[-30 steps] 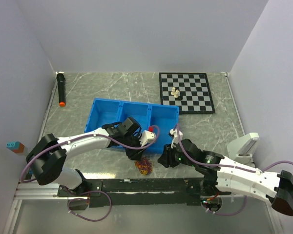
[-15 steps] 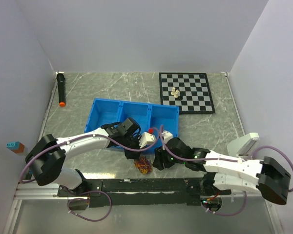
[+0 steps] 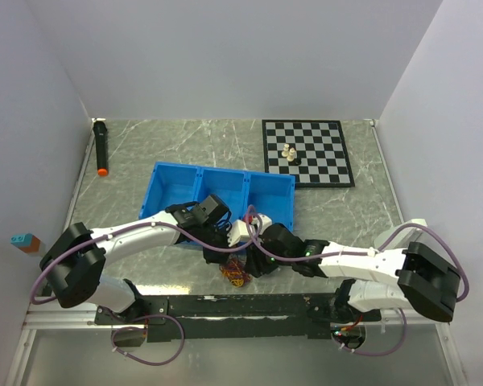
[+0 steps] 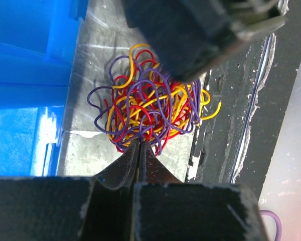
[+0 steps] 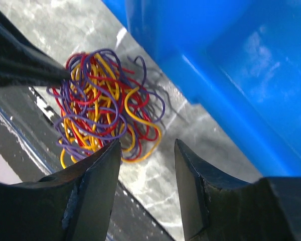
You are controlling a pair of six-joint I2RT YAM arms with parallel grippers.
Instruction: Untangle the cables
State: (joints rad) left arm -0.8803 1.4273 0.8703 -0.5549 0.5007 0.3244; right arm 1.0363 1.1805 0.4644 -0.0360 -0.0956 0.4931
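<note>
The cables (image 3: 237, 273) are a small tangle of thin red, yellow and purple wires on the table just in front of the blue bin. The tangle fills the middle of the left wrist view (image 4: 150, 108) and shows in the right wrist view (image 5: 103, 108). My left gripper (image 3: 224, 259) (image 4: 139, 144) has its jaws pressed together, with the tips pinching wires at the tangle's near edge. My right gripper (image 3: 254, 262) (image 5: 146, 145) is open and empty, with one finger touching the tangle's right side. Its dark body (image 4: 200, 35) hangs over the tangle.
A blue three-compartment bin (image 3: 171, 178) stands right behind the tangle. A black rail (image 3: 249, 307) runs along the table's front edge. A chessboard (image 3: 318, 165) with pieces (image 3: 290, 153) lies at the back right. A black marker (image 3: 101, 147) lies at the back left, and a white object (image 3: 402, 237) at the right.
My right arm has swung left and brought its open gripper from right of the tangle up against it. My left gripper has stayed at the tangle.
</note>
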